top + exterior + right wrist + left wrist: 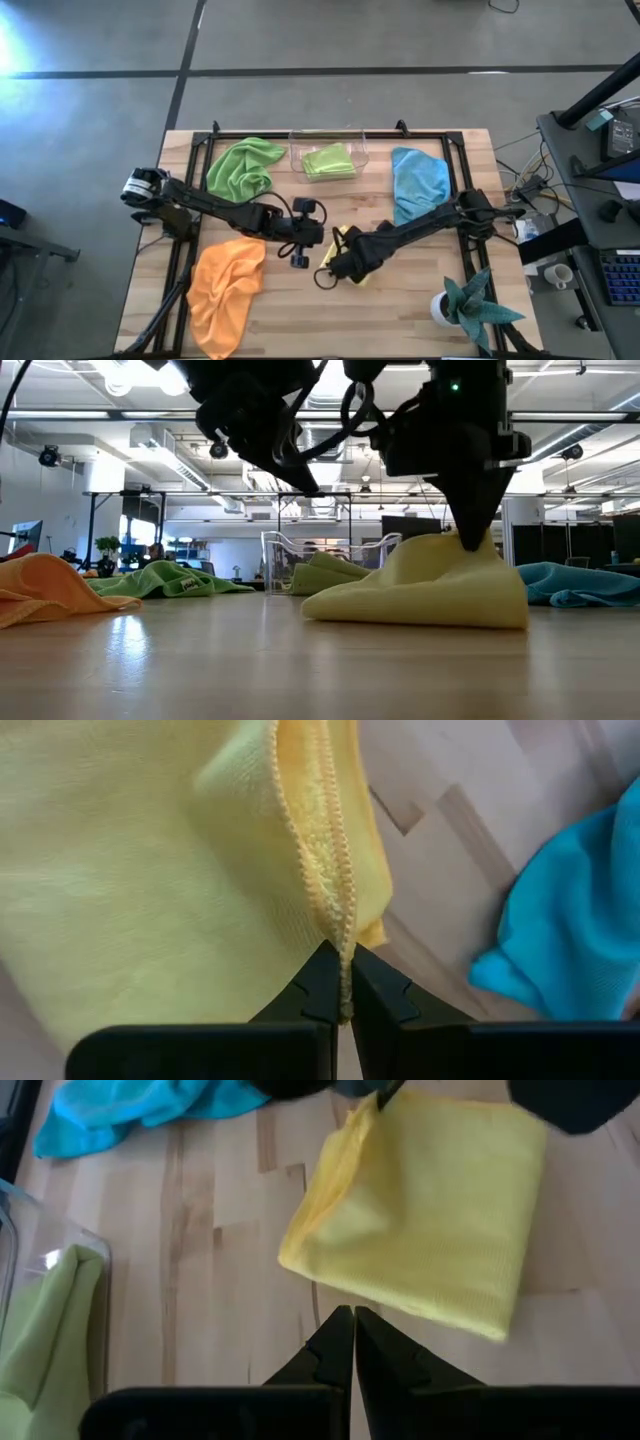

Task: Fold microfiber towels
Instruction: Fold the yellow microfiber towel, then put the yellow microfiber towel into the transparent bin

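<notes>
Right gripper [342, 982] pinched shut on the hemmed edge of the folded soft yellow microfiber towel [430, 1220]. Left gripper [353, 1342] closed, empty, just beside it. One folded lime towel in the clear bin [345, 152]; green, orange, blue cloths lie crumpled, well apart.

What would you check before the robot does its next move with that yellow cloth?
1. Right gripper holds the yellow cloth by its stitched edge: ok, the fingers are shut on the hem.
2. Left gripper is free of cloth: ok, shut on nothing, near the yellow cloth.
3. Yellow cloth is folded over: ok, it lies doubled on the table.
4. Blue cloth is clear of the yellow one: ok, bare wood shows between them.
5. Clear bin has room: cannot tell; a folded green cloth already lies in it.
6. Orange cloth folded: not ok, it lies crumpled.
</notes>
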